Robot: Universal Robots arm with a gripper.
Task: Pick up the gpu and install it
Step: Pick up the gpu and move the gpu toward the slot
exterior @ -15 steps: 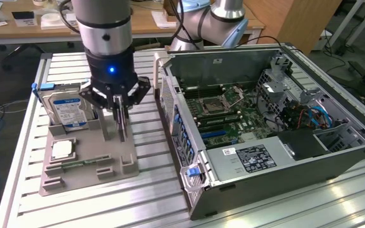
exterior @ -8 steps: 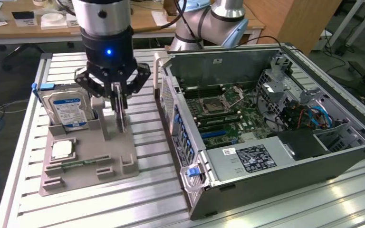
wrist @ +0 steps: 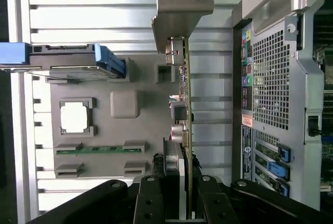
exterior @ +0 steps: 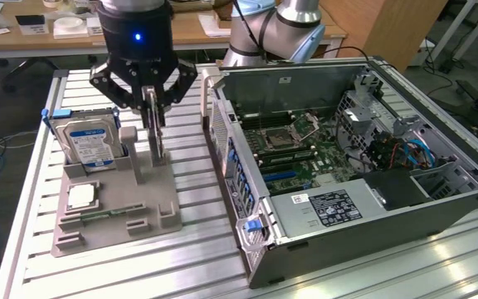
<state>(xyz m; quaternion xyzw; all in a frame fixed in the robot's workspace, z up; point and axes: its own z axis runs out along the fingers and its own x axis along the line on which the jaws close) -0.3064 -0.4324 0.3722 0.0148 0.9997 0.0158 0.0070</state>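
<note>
Beside the open computer case (exterior: 363, 243), on the exterior view's left, your gripper (exterior: 154, 103) pinches shut on the gpu (exterior: 155, 140) standing on edge in the grey holder (exterior: 119, 218); you're at the pick, which I judge needs a straight upward lift.

Downward-pointing hand (exterior: 154, 104), fingers pinched close.

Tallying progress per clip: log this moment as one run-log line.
gripper: shut on gpu | gpu: upright on edge over grey fixture | computer case: open, gpu not installed

Black tool (exterior: 152, 111) with blue light (exterior: 137, 37), silver-grey arm (exterior: 293, 28).
</note>
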